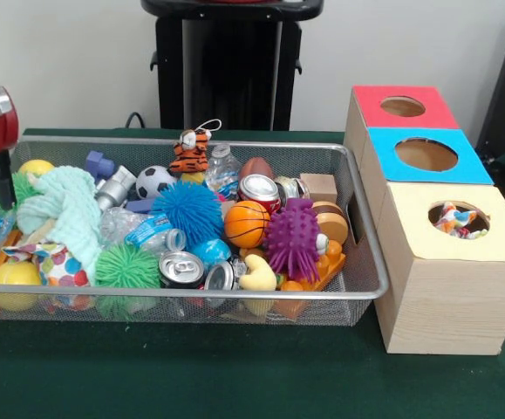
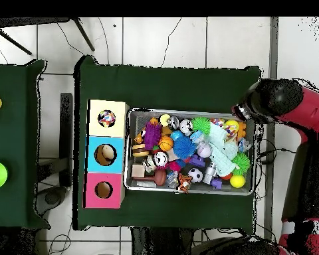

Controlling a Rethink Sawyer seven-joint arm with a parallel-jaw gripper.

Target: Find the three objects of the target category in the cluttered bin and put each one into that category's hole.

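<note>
Pincer (image 1: 6, 188) hangs at the bin's (image 1: 370, 288) nine-o'clock end — its state I cannot tell. Dotted white cloth (image 1: 56, 262) lies crumpled there, no clear axis; another fills the yellow hole (image 1: 458, 218).

bin (image 1: 357, 292): silver wire mesh | boxes (image 1: 448, 305): pale wood-grain | cans (image 1: 180, 269): glossy metal | table cover (image 1: 191, 375): matt green cloth

the table (image 2: 169, 83) is covered in dark green cloth. below and around it lies a pale tiled floor (image 2: 189, 40) with dark grout lines and loose cables. left of the table in the overhead view stands a 2nd green-covered table (image 2: 12, 133). behind the table in the front view: a plain pale wall (image 1: 69, 61).
</note>
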